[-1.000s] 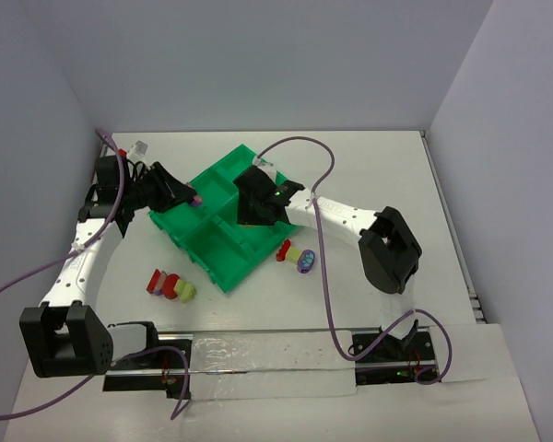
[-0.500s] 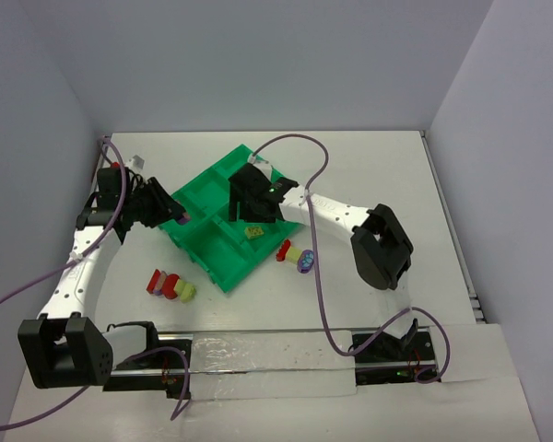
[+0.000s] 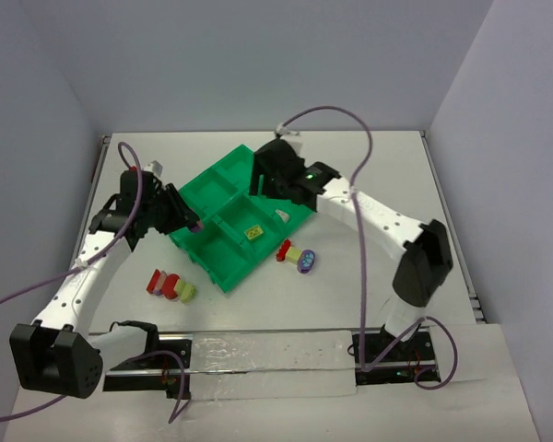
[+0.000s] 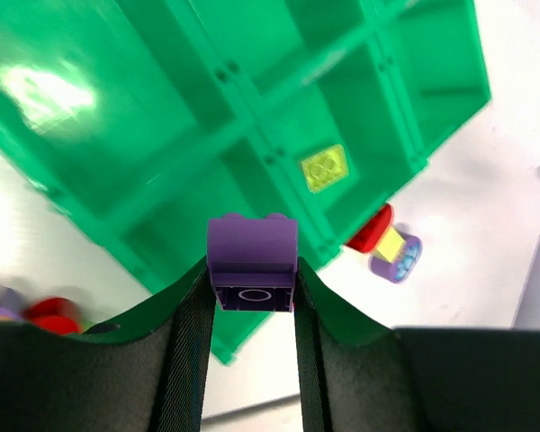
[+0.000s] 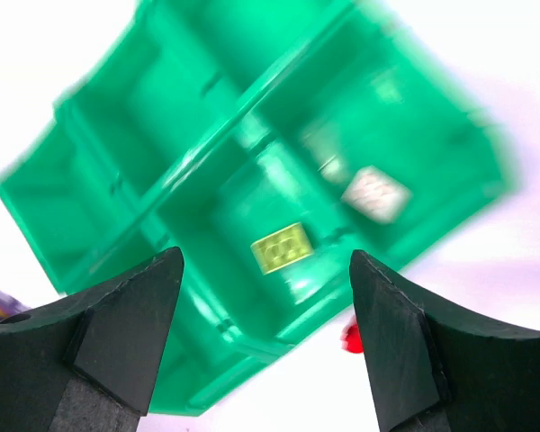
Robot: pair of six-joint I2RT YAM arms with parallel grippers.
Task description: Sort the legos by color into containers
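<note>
I judge the sorting only begun: in the green tray (image 3: 217, 187) at frame centre lie a yellow brick (image 3: 253, 233) and a white brick (image 5: 375, 193) in separate bins, the left gripper (image 4: 251, 279) pinches a purple brick (image 4: 251, 256) above it, the right gripper (image 5: 265, 270) hangs wide and empty, and two loose rows (image 3: 170, 285) (image 3: 297, 255) wait below the tray.

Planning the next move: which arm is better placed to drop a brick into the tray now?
Left. The left gripper holds a purple brick at the green tray's edge; the right gripper is open and empty.
</note>
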